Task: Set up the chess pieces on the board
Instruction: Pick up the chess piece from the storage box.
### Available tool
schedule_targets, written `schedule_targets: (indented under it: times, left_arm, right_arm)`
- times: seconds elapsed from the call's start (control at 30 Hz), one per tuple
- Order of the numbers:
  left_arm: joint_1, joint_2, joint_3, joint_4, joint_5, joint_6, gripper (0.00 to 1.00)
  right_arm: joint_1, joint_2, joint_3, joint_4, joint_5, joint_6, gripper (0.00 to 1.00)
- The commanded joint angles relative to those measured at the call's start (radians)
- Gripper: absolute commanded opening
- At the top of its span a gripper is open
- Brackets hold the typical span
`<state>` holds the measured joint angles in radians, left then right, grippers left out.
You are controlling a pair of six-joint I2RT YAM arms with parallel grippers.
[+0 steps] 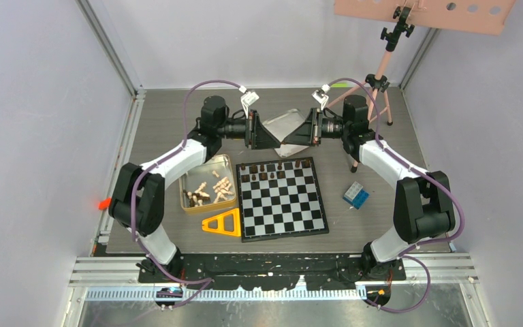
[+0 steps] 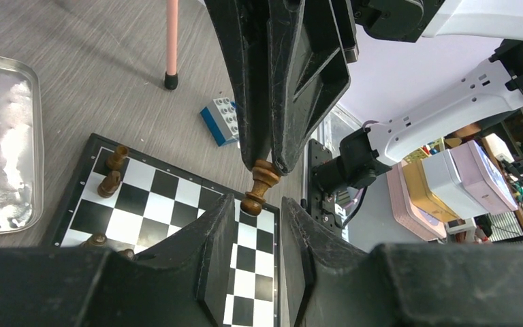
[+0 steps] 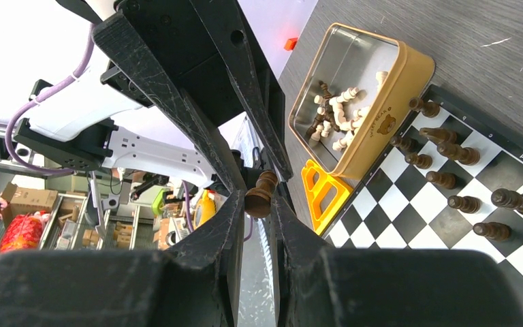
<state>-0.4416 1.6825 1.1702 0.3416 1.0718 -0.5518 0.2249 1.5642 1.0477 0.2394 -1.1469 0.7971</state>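
Observation:
My two grippers meet tip to tip above the far edge of the board [image 1: 282,204]. The right gripper [image 3: 259,199] is shut on the base of a dark brown chess piece [image 3: 263,191], held level in the air. That same piece [image 2: 259,185] points its rounded top into the mouth of my left gripper [image 2: 259,203], whose jaws stand open on either side of it with a gap showing. Several dark pieces [image 1: 272,170] stand on the board's two far rows. Pale pieces [image 1: 222,187] and a few dark ones lie in the gold tin [image 1: 192,204].
A yellow triangular block [image 1: 223,223] lies left of the board's near corner. A blue toy brick [image 1: 356,195] sits to the right. The silver lid [image 1: 293,121] lies behind the grippers. A pink tripod [image 1: 381,71] stands at the back right.

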Motion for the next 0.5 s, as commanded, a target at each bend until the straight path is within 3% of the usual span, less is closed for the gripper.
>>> schedule_targets:
  times: [0.0, 0.27, 0.47]
  left_arm:
    - [-0.006, 0.011, 0.016, 0.061, 0.027, -0.026, 0.32]
    - [-0.009, 0.027, 0.030, 0.088, 0.039, -0.062, 0.22]
    - [-0.011, 0.034, 0.039, 0.088, 0.053, -0.069, 0.03]
  right_arm:
    - [-0.006, -0.032, -0.003, 0.051, -0.012, 0.008, 0.12]
    - [-0.006, -0.027, -0.008, 0.054, -0.011, 0.005, 0.12]
    - [-0.006, -0.027, -0.008, 0.042, -0.011, -0.012, 0.16]
